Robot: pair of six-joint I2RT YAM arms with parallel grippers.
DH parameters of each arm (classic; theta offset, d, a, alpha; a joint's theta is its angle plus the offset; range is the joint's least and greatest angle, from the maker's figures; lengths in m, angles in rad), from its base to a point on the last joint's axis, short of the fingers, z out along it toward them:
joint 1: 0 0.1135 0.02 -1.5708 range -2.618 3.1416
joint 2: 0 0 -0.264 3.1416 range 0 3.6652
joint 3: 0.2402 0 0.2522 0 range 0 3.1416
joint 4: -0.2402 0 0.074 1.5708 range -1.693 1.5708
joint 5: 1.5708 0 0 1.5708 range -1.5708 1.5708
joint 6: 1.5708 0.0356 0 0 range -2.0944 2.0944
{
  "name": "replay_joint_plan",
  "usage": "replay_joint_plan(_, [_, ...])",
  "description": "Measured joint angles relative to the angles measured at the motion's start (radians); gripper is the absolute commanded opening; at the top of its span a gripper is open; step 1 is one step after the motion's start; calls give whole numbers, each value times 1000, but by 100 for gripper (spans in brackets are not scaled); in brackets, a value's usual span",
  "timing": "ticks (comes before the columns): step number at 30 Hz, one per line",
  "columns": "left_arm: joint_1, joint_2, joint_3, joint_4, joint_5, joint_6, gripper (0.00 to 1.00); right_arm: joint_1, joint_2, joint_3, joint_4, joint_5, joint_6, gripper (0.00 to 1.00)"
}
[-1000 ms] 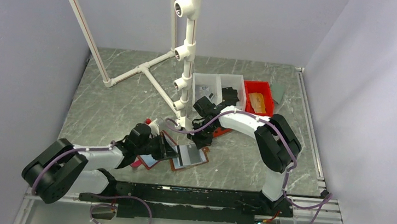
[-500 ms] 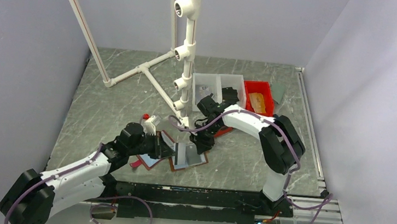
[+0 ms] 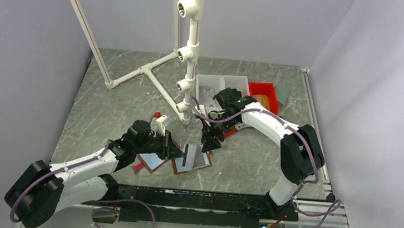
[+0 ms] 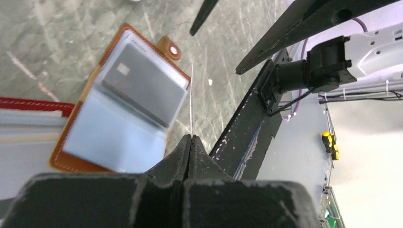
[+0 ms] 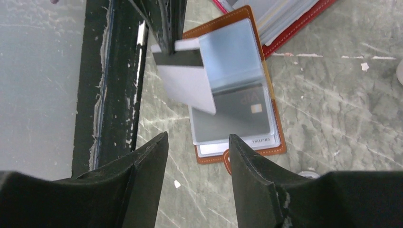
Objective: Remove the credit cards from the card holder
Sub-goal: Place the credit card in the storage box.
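Note:
A brown card holder (image 3: 198, 163) lies open on the table, its clear sleeves up, with a dark grey credit card (image 5: 233, 116) still in one sleeve. The holder (image 4: 71, 152) also fills the left of the left wrist view. My left gripper (image 3: 176, 153) is shut on a pale credit card with a black stripe (image 5: 185, 80). That card stands on edge just above the holder's near side and shows as a thin line (image 4: 191, 95) in the left wrist view. My right gripper (image 5: 197, 137) hovers open above the holder's far edge, holding nothing.
A red card holder (image 3: 150, 162) lies open to the left of the brown one, under my left arm. Behind stand a white pipe frame (image 3: 192, 46), white bins (image 3: 222, 85) and a red bin (image 3: 263, 95). A black rail (image 3: 191, 199) runs along the near edge.
My right gripper has opened and drawn back from the card. My left gripper has stayed shut on the card and risen with it.

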Motion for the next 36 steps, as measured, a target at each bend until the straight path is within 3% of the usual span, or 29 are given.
replay_joint_plan(12, [-93, 111, 56, 93, 9, 21, 0, 5, 22, 1, 5, -95, 32, 46])
replay_joint_plan(14, [-98, 118, 57, 98, 8, 22, 0, 10, 35, 2, -14, -105, 20, 38])
replay_joint_plan(18, [-102, 122, 57, 101, 6, 22, 0, 27, 53, 11, -47, -118, -11, 1])
replay_joint_plan(19, [-103, 122, 57, 100, 5, 23, 0, 32, 58, 18, -58, -118, -19, 0])
replay_joint_plan(24, [-104, 98, 63, 61, -31, 33, 28, 37, 82, 68, -134, -122, -84, 0])
replay_joint_plan(30, [-105, -49, 64, -11, -122, 47, 66, 29, 79, 88, -219, -96, -204, 0])
replay_joint_plan(36, [-105, -190, 29, -22, -204, 31, 79, -17, 64, 88, -274, -37, -286, 0])
